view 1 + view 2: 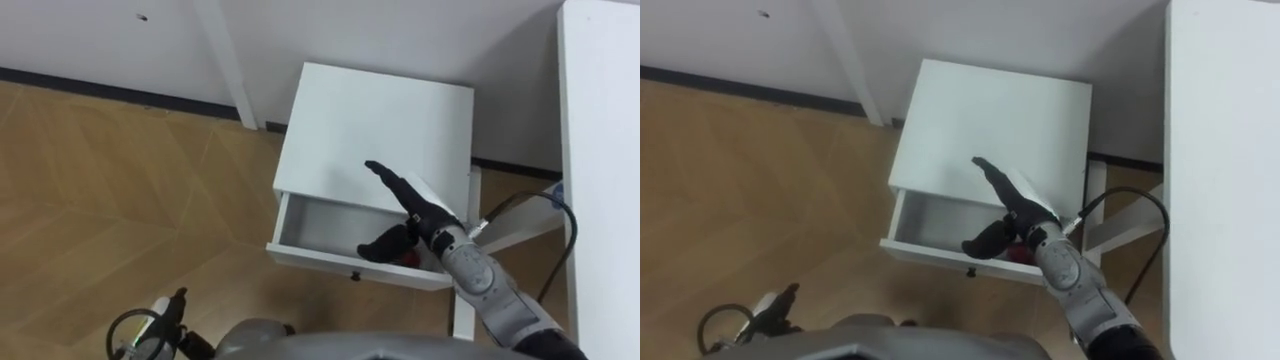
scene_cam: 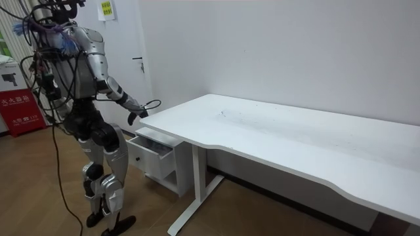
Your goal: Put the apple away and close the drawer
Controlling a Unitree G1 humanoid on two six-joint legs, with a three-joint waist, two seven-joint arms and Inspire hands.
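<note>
Red apple (image 1: 411, 258) by black robot hand (image 1: 420, 212), boxy white drawer (image 1: 310, 257)

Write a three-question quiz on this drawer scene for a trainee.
1. True or false: the drawer of the white cabinet is pushed shut.
2. Where is the right hand? A) over the drawer B) behind the cabinet C) under the drawer
3. Fill in: the red thing partly seen beneath that hand is the ____.
Key: 1 false, it stands open. 2 A. 3 apple.
</note>
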